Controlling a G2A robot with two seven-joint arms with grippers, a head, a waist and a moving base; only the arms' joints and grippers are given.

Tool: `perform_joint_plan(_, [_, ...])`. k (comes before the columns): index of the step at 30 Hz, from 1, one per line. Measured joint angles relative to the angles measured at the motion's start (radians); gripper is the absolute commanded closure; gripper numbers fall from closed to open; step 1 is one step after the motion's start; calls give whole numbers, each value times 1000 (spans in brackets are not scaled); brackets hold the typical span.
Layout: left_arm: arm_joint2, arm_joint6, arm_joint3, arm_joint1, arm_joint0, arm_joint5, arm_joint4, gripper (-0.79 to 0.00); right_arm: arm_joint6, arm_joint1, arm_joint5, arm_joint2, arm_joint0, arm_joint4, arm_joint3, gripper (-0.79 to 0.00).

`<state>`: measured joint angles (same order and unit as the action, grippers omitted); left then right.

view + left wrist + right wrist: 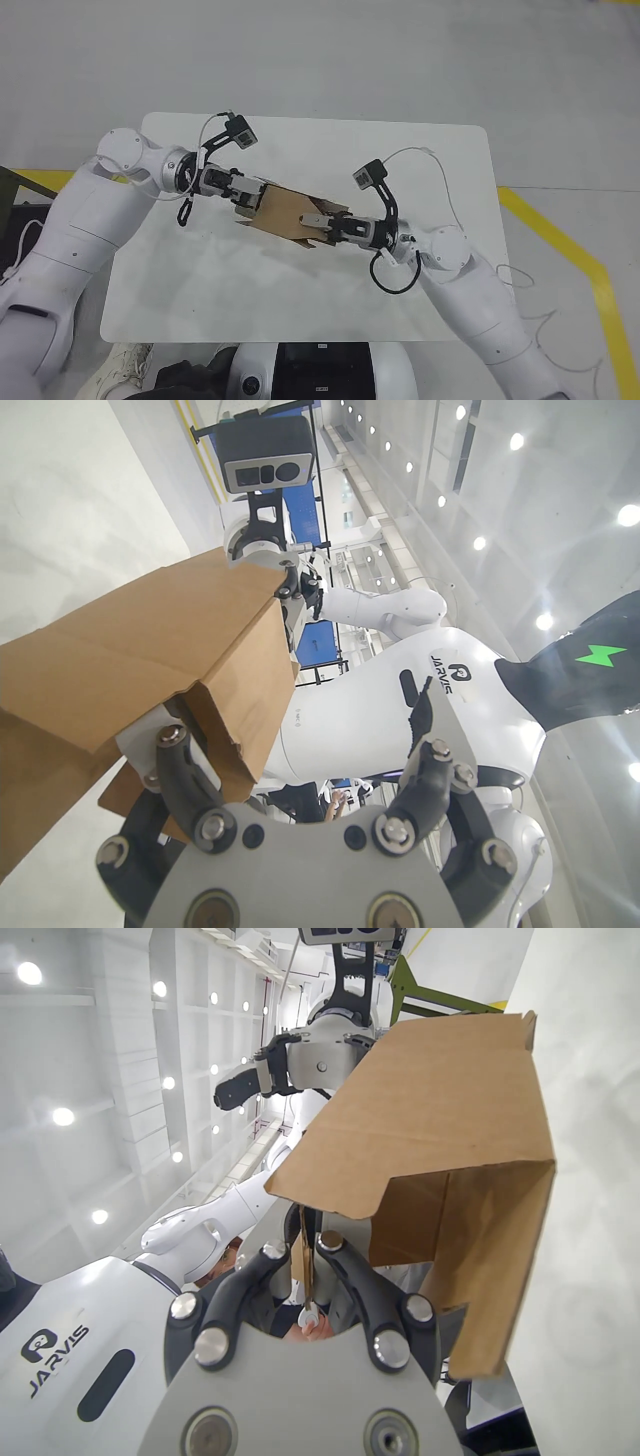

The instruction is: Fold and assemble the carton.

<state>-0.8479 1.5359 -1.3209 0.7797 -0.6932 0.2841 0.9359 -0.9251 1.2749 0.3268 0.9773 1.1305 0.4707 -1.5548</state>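
Over the desk (440,160) middle, the carton (290,212) is held slanting from 10 to 4 o'clock. Its 4 o'clock flap is clamped by the fingers (345,1273) of the right gripper (322,226). At the 10 o'clock end, the fingers (430,720) of the left gripper (248,197) are spread apart.

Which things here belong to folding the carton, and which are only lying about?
For the job:
carton
left gripper, open, at one end of it
right gripper, shut on its other end

Only there:
white table
yellow floor tape
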Motion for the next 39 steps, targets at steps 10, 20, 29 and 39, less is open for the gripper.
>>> perform_joint_plan(10, [39,0,-9,-18,23,0,65,-259,-30,5,30,2,-11,81,35,0])
perform_joint_plan(20, [86,0,-16,-28,48,0,62,-234,-44,10,41,-1,-15,120,44,0])
perform_joint_plan(29, [123,0,-5,-27,74,0,61,-108,-42,14,42,-8,-19,118,46,0])
perform_joint_plan(39, [129,0,-2,-26,80,0,105,0,-42,17,49,-10,-18,133,46,-785])
